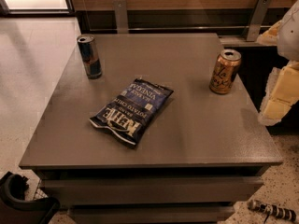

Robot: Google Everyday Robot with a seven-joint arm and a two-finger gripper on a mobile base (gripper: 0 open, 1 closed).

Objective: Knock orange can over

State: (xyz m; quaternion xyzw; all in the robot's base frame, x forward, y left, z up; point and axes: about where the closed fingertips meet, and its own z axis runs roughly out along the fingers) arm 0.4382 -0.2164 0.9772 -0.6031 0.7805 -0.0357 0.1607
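The orange can stands upright near the right edge of the table. The gripper hangs just beyond that edge, near the can without touching it; it is fully open.

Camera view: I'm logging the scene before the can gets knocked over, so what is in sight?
orange can: one, orange-gold with a silver top, upright near the table's right edge
blue-and-silver can: one, slim, upright at the table's back left
chip bag: one, dark blue with white lettering, lying flat mid-table
table: one, grey, centre of view
black object: one, floor at bottom left, kind unclear
striped object: one, dark and pale, floor at bottom right
gripper: one, pale yellow-white, right edge of view, apart from the orange can
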